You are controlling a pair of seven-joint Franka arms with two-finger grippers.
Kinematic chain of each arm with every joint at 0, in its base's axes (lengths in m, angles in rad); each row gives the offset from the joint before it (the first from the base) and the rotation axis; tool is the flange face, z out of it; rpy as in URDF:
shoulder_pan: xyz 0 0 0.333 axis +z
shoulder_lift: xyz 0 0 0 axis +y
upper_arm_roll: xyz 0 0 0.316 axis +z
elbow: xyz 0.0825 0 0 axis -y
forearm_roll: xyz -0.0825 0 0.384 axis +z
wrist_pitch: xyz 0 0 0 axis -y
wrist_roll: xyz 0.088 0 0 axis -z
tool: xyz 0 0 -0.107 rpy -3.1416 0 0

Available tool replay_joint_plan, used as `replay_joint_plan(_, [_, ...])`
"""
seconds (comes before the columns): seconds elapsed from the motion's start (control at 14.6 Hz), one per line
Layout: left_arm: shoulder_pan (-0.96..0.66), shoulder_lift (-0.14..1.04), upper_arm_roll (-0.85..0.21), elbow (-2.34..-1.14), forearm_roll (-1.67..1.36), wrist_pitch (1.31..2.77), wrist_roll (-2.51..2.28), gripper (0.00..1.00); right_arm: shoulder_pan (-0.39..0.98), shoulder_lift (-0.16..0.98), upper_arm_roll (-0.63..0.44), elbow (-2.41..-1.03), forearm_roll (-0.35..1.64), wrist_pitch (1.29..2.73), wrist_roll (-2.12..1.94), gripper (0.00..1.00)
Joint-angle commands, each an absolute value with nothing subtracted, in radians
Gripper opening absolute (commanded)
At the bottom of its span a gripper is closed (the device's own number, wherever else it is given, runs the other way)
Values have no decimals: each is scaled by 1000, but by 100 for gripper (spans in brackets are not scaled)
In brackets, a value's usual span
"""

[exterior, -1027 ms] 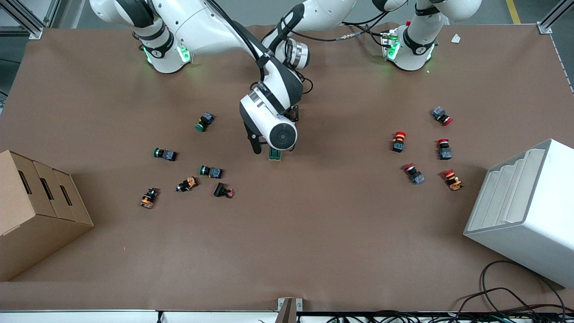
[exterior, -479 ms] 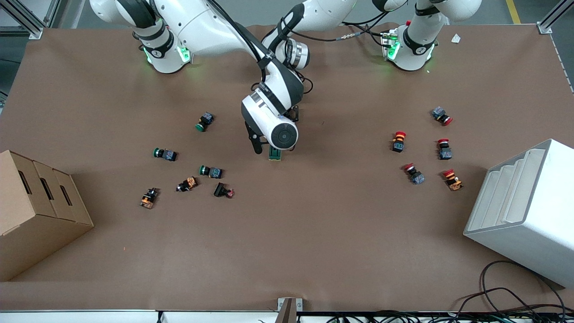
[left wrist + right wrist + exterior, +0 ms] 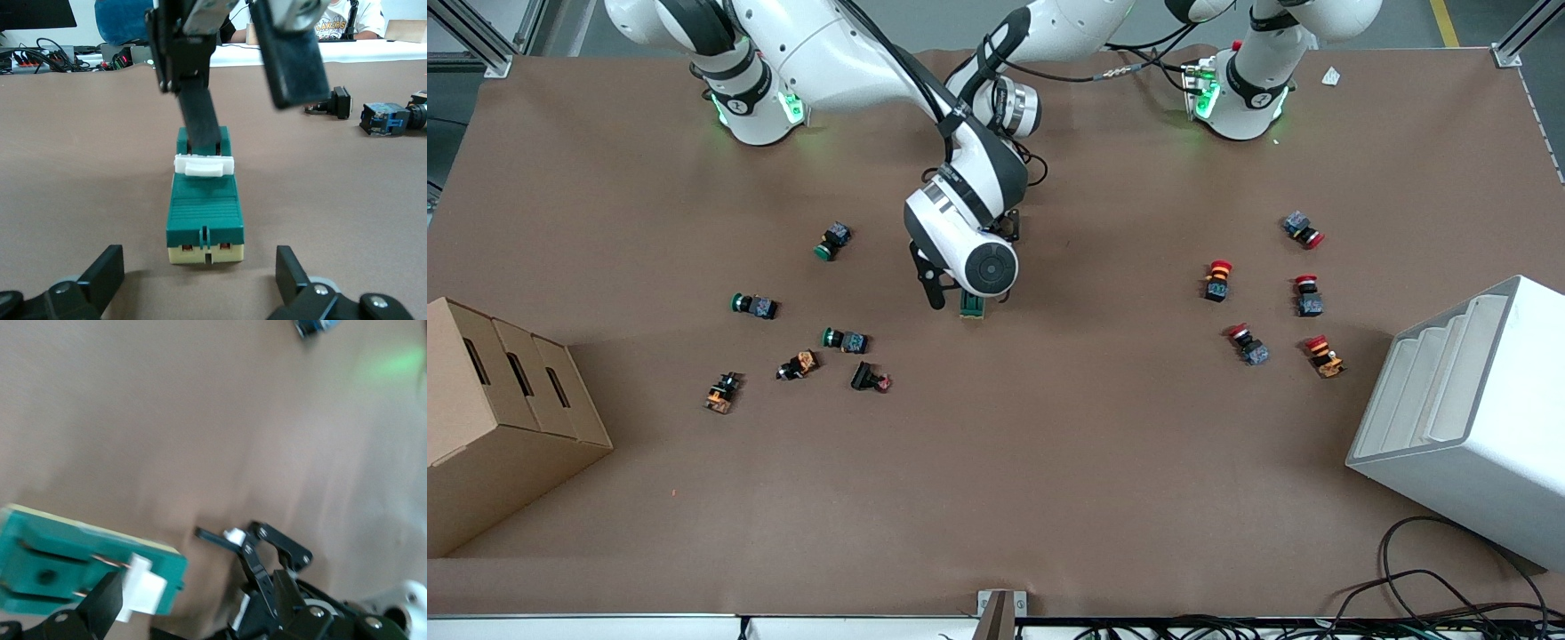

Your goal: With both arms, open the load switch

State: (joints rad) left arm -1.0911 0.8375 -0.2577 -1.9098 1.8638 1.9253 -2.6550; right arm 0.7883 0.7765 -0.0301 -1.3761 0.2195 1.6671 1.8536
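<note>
Brown tabletop (image 3: 1049, 444) unchanged — both claws (right (image 3: 250, 73), left (image 3: 200, 283)) spread at load switch (image 3: 204, 200).

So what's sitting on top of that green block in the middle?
A white lever lies across the load switch, with one finger of the right gripper above it. What the finger covers is hidden.
</note>
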Motion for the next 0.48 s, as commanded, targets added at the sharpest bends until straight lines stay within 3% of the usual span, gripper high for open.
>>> replay_joint_plan(0.0, [-1092,856,-258,-1904,1862,1924,-2640,99,701,718,-26,-1376,195,1663,1731,100])
replay_joint_plan(0.41, [-1092,858,-256,-1907,1862,1924,-2638,99,502,578,-20,-1374,210,1616,1458,100])
